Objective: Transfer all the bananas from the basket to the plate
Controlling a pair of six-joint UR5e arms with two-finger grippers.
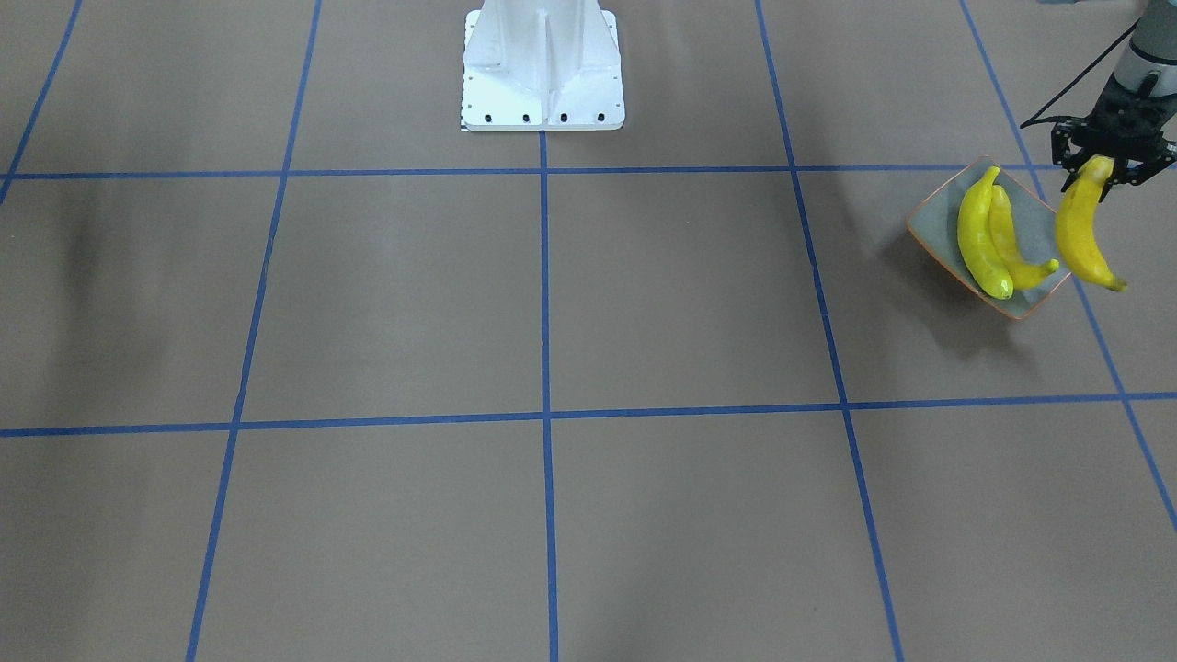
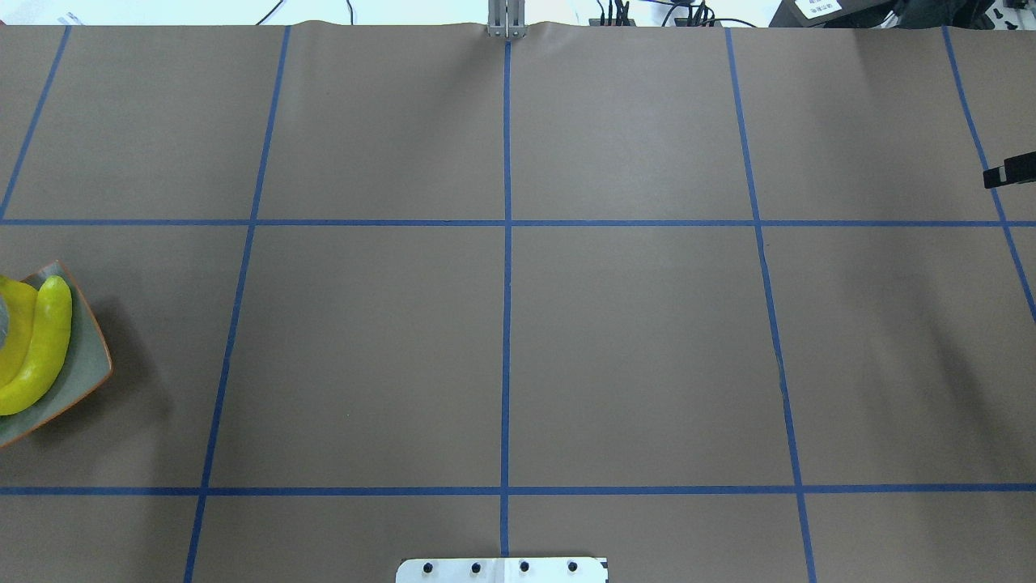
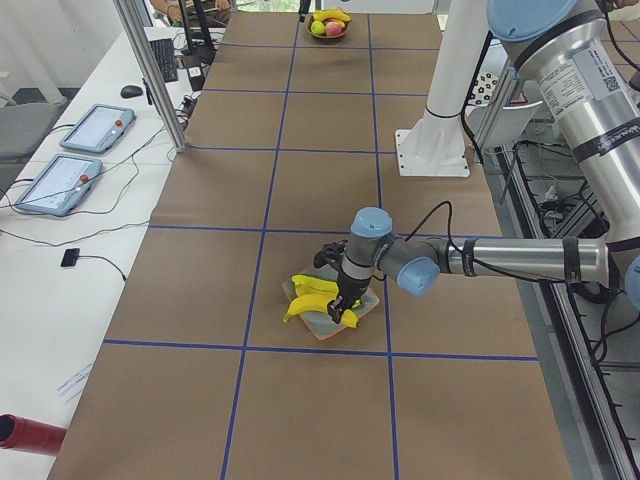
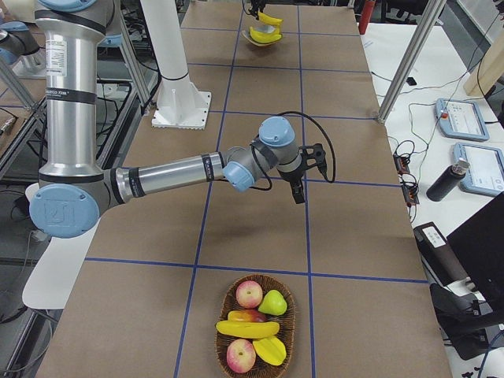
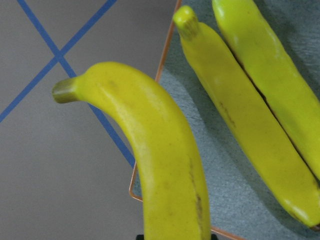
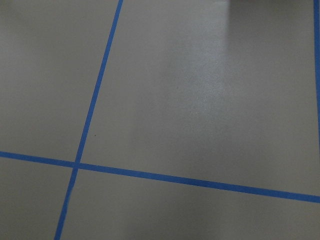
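Left gripper (image 1: 1099, 170): clenching on one end of the held banana (image 1: 1078, 230), keeping it clear of the counter (image 1: 552, 303) at the plate's outer side.
Held banana: held roughly level in the jaws, long axis running across the counter, free tip curling away from the plate. In the left wrist view, crossing the orange rim but lying mostly over bare counter.
Plate (image 1: 933, 221): sitting near the counter's end on the robot's left, carrying two bananas side by side and touching, the greener banana (image 1: 977, 234) and a deeper yellow banana (image 1: 1011, 248).
Relation governing the move: lying just beside the held fruit, a bare strip of plate between the rim and the deeper yellow banana. Running roughly parallel to it in the wrist view, the long axes of both resting bananas.
Next move, as a judgement: probably calling for shifting a little inward, then lowering and laying the fruit lengthwise into that strip. Letting go here risking a roll over the rim.
Basket (image 4: 223, 315): sitting at the opposite end, on the robot's right, holding the last banana (image 4: 248, 328) among other fruit.
Right gripper (image 4: 299, 189): hovering over bare counter, apart from the basket yet nearer to it than the left one. Jaws released.
Progress, as a judgement: looking like the third of four going across.
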